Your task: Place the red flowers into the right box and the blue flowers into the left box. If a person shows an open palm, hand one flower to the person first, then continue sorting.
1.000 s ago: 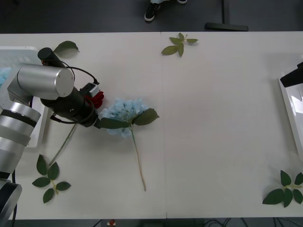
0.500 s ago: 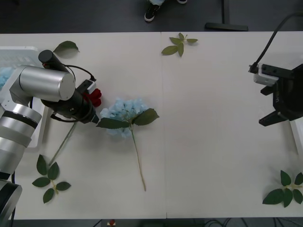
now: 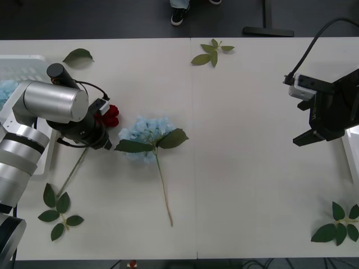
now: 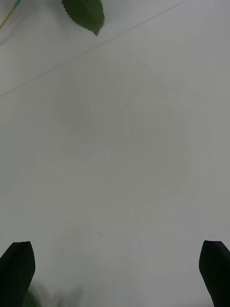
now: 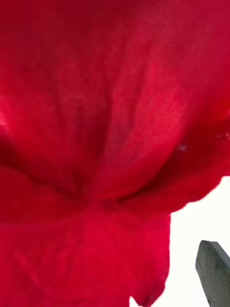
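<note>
Left gripper (image 3: 105,124) low over the bench (image 3: 241,185), right at the red rose (image 3: 110,114), with petals pressed against the left wrist camera (image 5: 96,120). One finger (image 5: 213,273) visible beside the bloom; the gripper is spread, not pinching. Rose stem (image 3: 73,171) trailing away from the blue hydrangea (image 3: 147,136), toward the leaf sprig (image 3: 56,210) near the bench edge. Hydrangea just beside the rose, on the side away from the left box (image 3: 22,61).

For a good pick: close on the stem just beneath the head, not on the petals; lift straight up so the hydrangea's broad leaf (image 3: 133,147) stays put; then carry well across from the hydrangea to the right box (image 3: 350,140).

Right gripper (image 3: 307,138) fingers (image 4: 19,268) spread wide over bare bench, well apart from the hydrangea, near the right box.

Against half a second ago: right gripper shifted toward the hydrangea; left gripper drawn slightly back from it, rose head more exposed. A second ago, barely any right arm visible.
</note>
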{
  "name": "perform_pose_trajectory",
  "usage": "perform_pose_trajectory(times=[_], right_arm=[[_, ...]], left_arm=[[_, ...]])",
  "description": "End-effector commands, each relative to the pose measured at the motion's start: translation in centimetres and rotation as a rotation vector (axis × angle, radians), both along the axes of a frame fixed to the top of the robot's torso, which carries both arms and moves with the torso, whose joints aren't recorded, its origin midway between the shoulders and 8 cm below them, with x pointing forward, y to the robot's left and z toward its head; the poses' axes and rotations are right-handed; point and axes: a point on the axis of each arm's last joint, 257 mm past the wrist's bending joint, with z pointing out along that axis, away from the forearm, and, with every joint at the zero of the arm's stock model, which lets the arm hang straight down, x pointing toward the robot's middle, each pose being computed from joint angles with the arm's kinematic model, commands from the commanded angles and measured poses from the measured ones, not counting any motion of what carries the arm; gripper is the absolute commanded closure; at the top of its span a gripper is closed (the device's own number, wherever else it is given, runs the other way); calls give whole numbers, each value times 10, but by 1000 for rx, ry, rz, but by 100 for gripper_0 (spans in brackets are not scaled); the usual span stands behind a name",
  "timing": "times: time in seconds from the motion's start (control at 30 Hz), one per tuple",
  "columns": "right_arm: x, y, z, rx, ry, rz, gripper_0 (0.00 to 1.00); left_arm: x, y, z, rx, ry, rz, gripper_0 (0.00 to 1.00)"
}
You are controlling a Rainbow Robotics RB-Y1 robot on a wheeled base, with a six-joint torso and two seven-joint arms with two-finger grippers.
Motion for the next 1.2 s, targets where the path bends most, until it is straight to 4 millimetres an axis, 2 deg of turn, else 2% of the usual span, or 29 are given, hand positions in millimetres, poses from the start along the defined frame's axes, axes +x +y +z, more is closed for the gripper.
perform_pose_trajectory(times=[0.03,0.07,0.1,0.17,0.2,0.23,0.27,0.9,1.07,1.2], right_arm=[[2,-4,8,-20,-27,10,0],[2,-4,8,-20,-27,10,0],[2,-4,8,-20,-27,10,0],[2,-4,8,-20,-27,10,0],[2,-4,8,-20,-27,10,0],[2,-4,8,-20,-27,10,0],[2,-4,8,-20,-27,10,0],[2,-4,8,-20,-27,10,0],[2,-4,8,-20,-27,10,0],[2,-4,8,-20,-27,10,0]], left_arm=[[11,-2,11,37,-34,-44,2],[12,-3,12,44,-39,-52,21],[12,-3,10,52,-40,-59,47],[14,-2,11,62,-50,-63,81],[14,-2,10,66,-50,-63,91],[14,-2,10,68,-50,-64,93],[15,-3,11,68,-53,-65,100],[19,-3,12,65,-71,-60,100],[25,-19,25,-32,-95,-57,100],[27,-36,48,-137,-112,-91,100]])
